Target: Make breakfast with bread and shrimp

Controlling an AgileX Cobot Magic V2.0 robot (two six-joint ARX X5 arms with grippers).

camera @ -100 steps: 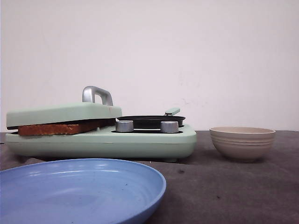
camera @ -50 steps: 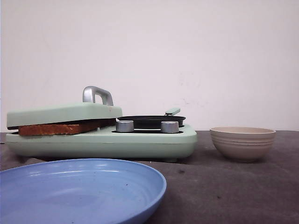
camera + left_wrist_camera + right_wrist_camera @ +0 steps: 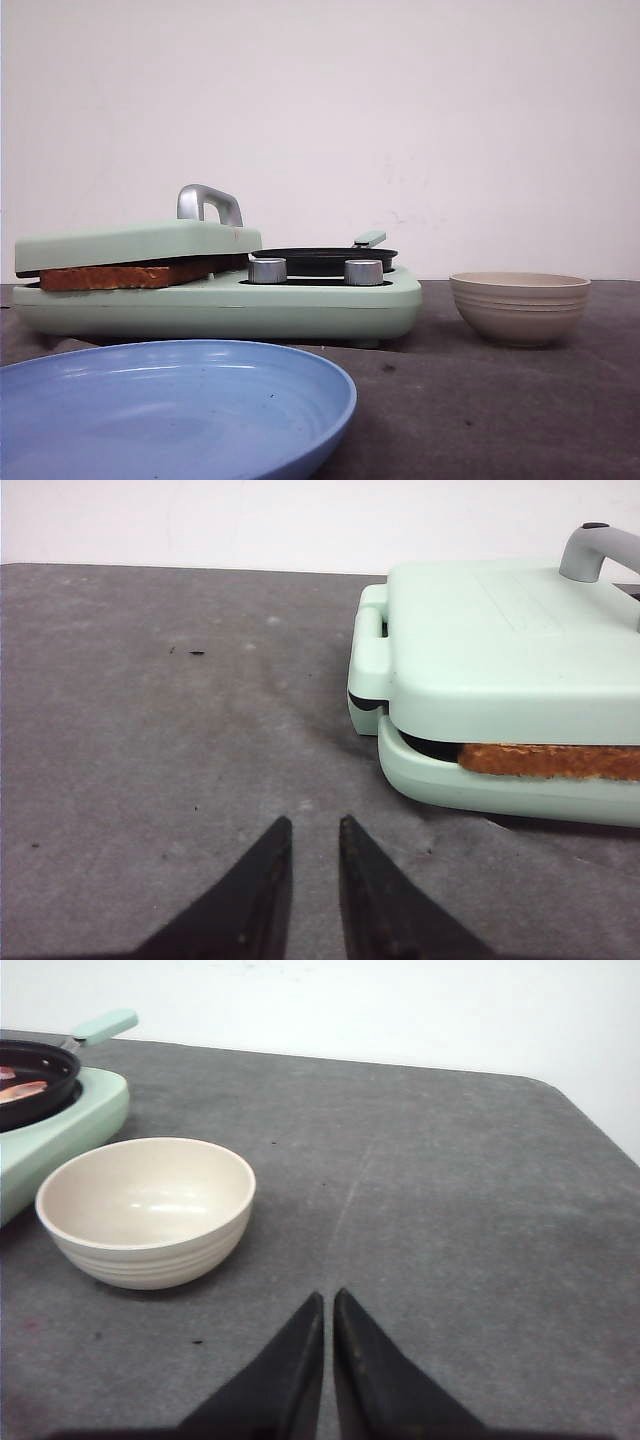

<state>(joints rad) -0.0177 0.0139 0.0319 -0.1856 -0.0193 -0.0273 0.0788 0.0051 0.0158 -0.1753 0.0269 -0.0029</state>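
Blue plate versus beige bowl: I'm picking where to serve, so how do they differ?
The blue plate is wide and shallow; the beige bowl is narrower and deep. The plate sits nearest the camera at left; the bowl stands right of the green cooker. Both look empty, though the plate is partly cut off.

Front view: set low, almost level with the dark grey desk [image 3: 480,400], facing forward to a plain white wall; the wide blue plastic plate [image 3: 170,405] lies nearest the lens, the mint-green breakfast cooker with a silver lid handle [image 3: 215,285] behind it.
Left wrist view: looks down and forward over the black left pincer [image 3: 312,835], close to the desk; the cooker's [image 3: 500,680] hinged end fills the side beyond the tips.
Right wrist view: looks down and forward over the black right pincer [image 3: 328,1310]; the round beige ribbed bowl [image 3: 147,1210] sits near, the cooker's pan end beyond it.
Shared, front and left wrist: the cooker's lidded half.
Shared, front and right wrist: the bowl [image 3: 518,307] and the small black pan with a mint handle [image 3: 322,258].
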